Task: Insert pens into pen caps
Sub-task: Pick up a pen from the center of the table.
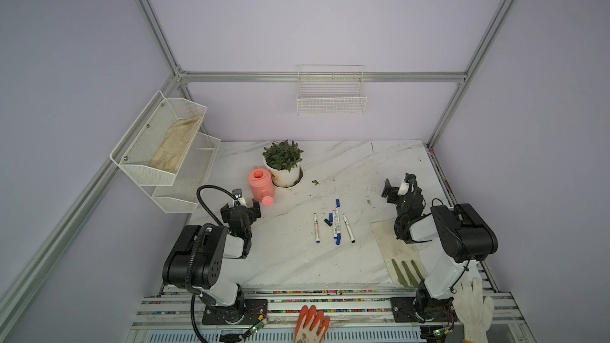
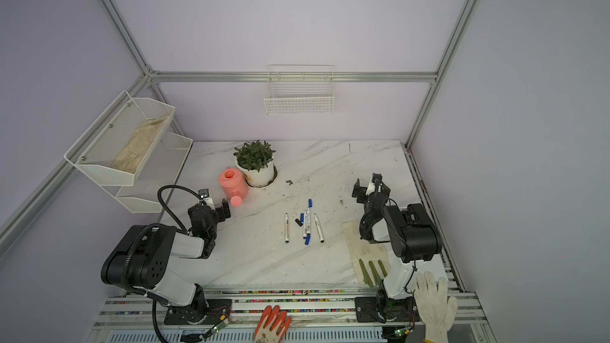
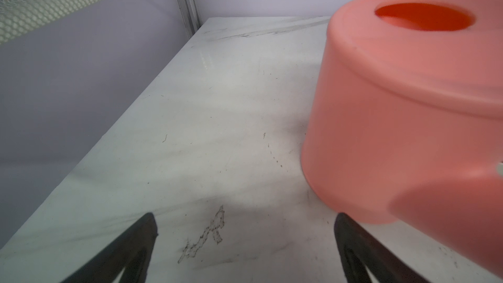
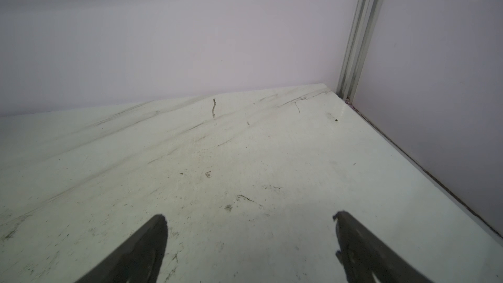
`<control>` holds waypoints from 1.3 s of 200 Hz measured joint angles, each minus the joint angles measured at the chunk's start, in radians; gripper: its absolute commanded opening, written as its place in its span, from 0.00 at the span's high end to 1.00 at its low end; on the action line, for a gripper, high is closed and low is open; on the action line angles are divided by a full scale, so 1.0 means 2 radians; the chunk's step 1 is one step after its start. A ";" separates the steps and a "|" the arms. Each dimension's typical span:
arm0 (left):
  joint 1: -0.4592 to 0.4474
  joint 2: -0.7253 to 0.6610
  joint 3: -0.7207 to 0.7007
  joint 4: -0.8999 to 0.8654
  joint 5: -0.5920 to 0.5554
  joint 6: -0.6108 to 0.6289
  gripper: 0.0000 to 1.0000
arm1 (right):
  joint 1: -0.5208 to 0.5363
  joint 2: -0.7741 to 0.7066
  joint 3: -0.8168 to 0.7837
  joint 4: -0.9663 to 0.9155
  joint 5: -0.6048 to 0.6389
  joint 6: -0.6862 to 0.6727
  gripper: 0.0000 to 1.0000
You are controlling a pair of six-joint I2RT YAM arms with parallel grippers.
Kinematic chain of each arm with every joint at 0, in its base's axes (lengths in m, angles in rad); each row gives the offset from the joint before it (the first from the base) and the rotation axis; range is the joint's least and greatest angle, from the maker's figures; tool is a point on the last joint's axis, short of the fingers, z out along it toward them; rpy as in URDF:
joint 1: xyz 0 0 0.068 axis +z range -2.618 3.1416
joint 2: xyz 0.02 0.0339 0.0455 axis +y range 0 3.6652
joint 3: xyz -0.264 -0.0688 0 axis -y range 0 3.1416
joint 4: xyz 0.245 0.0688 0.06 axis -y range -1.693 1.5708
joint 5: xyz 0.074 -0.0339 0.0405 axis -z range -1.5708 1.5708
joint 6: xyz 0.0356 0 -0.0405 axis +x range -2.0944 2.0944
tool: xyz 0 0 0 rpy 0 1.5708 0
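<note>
Several white pens (image 1: 317, 228) (image 2: 286, 228) lie side by side mid-table in both top views, a close pair (image 1: 335, 224) with one more (image 1: 348, 228) on either side. Among them lie loose pen caps: a blue one (image 1: 337, 202) (image 2: 310, 202) at the far end, a black one (image 1: 328, 222) (image 2: 299, 222), and another blue one (image 1: 338, 240) at the near end. My left gripper (image 1: 241, 207) (image 2: 211, 209) (image 3: 245, 217) hangs open and empty, left of the pens beside the watering can. My right gripper (image 1: 398, 184) (image 2: 368, 184) (image 4: 250, 215) is open and empty to their right. Neither wrist view shows pens or caps.
A pink watering can (image 1: 260, 184) (image 3: 408, 104) stands close to my left gripper's right finger, with a potted plant (image 1: 284, 163) behind it. A soiled mat (image 1: 392, 245) and a green-fingered glove (image 1: 407, 272) lie under the right arm. A mesh shelf (image 1: 161, 146) overhangs the left edge.
</note>
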 measured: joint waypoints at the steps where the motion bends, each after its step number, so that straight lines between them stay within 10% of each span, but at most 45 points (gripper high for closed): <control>1: 0.000 0.000 0.000 0.000 0.000 0.000 0.00 | 0.000 0.000 0.000 0.000 0.000 0.000 0.03; 76: 0.000 0.000 0.000 0.002 0.000 0.000 0.00 | -0.004 0.000 0.000 0.000 -0.004 0.000 0.03; 139: -0.014 -0.022 0.027 -0.070 -0.015 0.019 0.00 | 0.004 -0.080 0.075 -0.146 0.018 0.019 0.35; 183: -0.087 -0.102 0.113 -0.205 -0.099 0.013 0.00 | 0.052 -0.146 0.117 -0.196 0.066 0.106 0.38; 260: -0.284 -0.234 0.120 -0.489 -0.182 -0.200 0.00 | 0.098 -0.162 0.130 -0.315 0.129 0.152 0.38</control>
